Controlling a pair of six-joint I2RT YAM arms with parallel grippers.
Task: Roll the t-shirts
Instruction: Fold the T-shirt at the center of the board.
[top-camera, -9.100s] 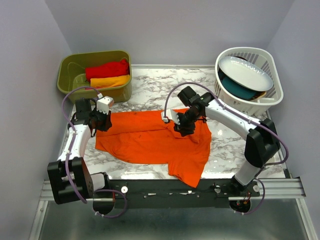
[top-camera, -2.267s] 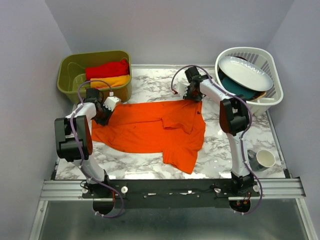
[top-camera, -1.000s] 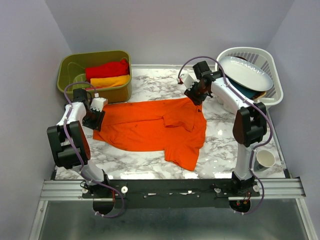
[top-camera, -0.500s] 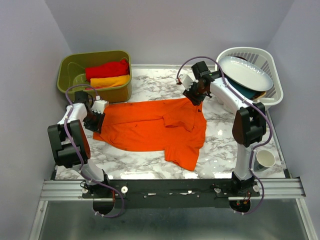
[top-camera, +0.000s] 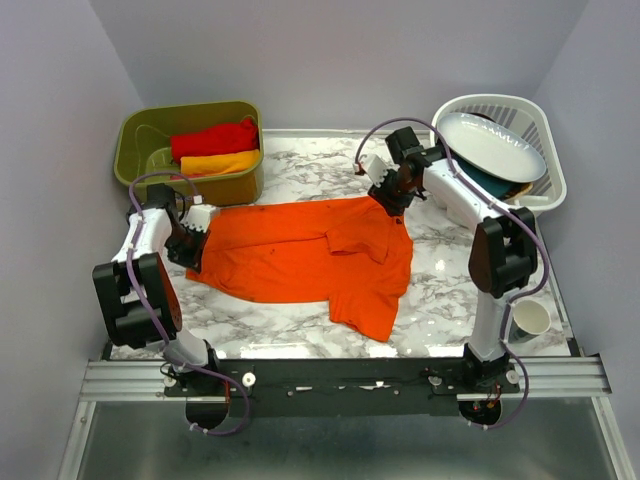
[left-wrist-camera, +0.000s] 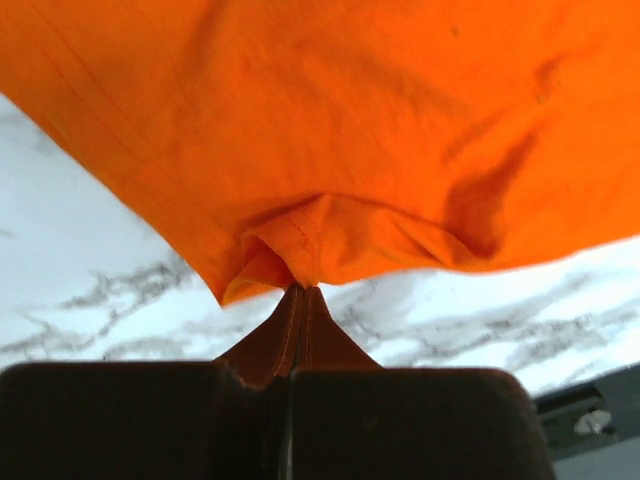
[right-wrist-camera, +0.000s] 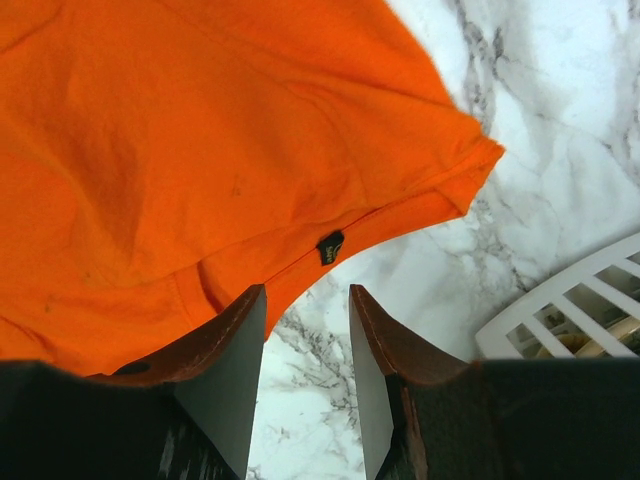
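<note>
**On the marble table (top-camera: 450, 280), one end pinched, the other waiting**

At the lower right of the top view, nearest the arm bases, a cup (top-camera: 530, 318) stands well apart from the work. Across the middle of the frame lies the orange t-shirt (top-camera: 290, 255), spread mostly flat, with one part doubled over on its right side and a sleeve trailing towards the near edge. It is not yet rolled.

At the shirt's left edge, the left gripper (left-wrist-camera: 298, 300) has its jaws pressed together on a bunched fold of hem, and the cloth puckers up into the pinch. This looks like an anchor hold, meant to pull that end taut or lift it.

Farther back, at the shirt's upper right corner, the right gripper (right-wrist-camera: 307, 310) has its jaws apart with bare marble showing between them, just beside the cloth's edge. It grips nothing and seems lined up to take the matching corner. A small dark tag (right-wrist-camera: 330, 246) sits on that edge, and any print on it is too small to read. No other writing shows.

At the far left, a green bin (top-camera: 135, 165) holds the red t-shirt (top-camera: 215, 138) and the yellow-orange t-shirt (top-camera: 220, 163), both folded. At the far right, a white basket (top-camera: 520, 205) holds a plate (top-camera: 490, 145) and a teal dish (top-camera: 480, 178).
</note>
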